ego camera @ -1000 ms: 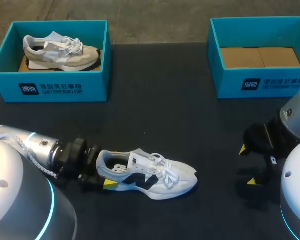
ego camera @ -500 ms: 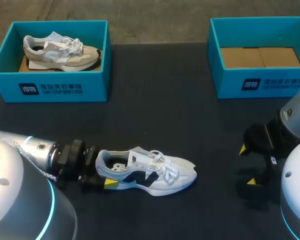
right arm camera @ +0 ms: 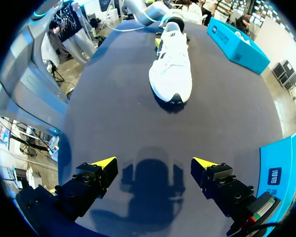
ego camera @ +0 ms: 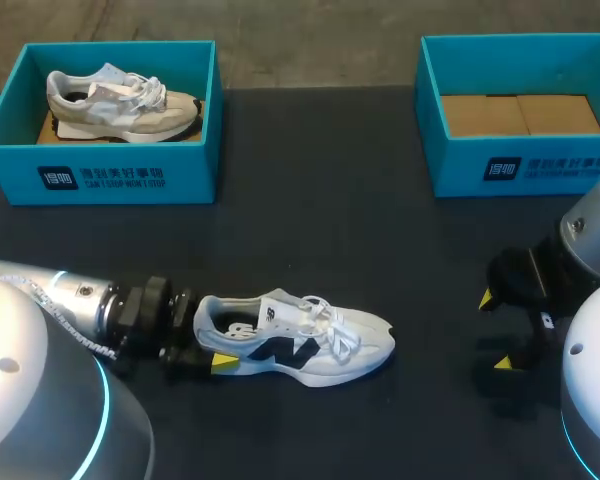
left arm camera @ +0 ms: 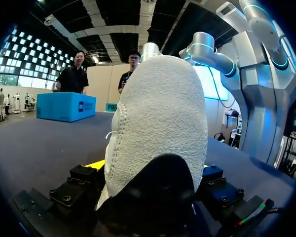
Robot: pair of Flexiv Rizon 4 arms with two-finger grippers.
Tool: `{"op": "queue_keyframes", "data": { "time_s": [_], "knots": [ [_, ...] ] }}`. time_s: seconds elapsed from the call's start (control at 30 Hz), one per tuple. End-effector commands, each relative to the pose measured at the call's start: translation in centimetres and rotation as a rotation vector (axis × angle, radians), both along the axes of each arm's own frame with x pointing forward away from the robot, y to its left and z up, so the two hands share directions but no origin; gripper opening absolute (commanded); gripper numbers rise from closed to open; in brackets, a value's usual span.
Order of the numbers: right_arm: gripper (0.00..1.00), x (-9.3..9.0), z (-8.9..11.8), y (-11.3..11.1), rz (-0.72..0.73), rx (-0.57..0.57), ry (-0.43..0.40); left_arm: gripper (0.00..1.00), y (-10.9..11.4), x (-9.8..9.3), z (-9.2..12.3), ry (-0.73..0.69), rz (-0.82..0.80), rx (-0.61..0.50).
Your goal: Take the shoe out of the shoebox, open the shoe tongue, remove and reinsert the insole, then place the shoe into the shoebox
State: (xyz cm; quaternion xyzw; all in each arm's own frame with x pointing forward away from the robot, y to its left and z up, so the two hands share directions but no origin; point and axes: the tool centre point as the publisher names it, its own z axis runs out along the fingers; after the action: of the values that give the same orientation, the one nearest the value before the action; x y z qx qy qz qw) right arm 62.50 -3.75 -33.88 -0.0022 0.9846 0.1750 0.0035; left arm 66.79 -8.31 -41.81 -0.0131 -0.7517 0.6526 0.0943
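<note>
Right now my left gripper (ego camera: 202, 338) pinches the heel of the white sneaker (ego camera: 310, 345), which lies on the black table (ego camera: 330, 200), toe toward 3 o'clock. It looks light, with a soft upper and loose laces but a firmer heel and sole, so the heel seems the sound hold. My right gripper (ego camera: 494, 330) hangs wide open and empty at 3 o'clock, well apart across bare tabletop. The empty teal shoebox (ego camera: 525, 165) stands at 1 o'clock, and the shoebox holding a beige sneaker (ego camera: 100, 178) at 11.

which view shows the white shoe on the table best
The head view: the white shoe lies whole, side on, heel in the left gripper. The left wrist view shows only its heel, close up; the right wrist view shows it toe-on, far ahead.
</note>
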Motion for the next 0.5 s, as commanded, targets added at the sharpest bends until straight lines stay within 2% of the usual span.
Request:
{"op": "queue_keyframes", "data": {
  "time_s": [0.03, 0.5],
  "knots": [
    [1.00, -0.20, -0.01, 0.08, -0.002, -0.005, -0.003, 0.00, -0.41, 0.16, -0.22, 0.004, -0.002, 0.001],
    [1.00, -0.20, -0.01, 0.08, -0.002, -0.005, -0.003, 0.00, -0.43, 0.16, -0.26, 0.008, -0.002, 0.002]
  ]
}}
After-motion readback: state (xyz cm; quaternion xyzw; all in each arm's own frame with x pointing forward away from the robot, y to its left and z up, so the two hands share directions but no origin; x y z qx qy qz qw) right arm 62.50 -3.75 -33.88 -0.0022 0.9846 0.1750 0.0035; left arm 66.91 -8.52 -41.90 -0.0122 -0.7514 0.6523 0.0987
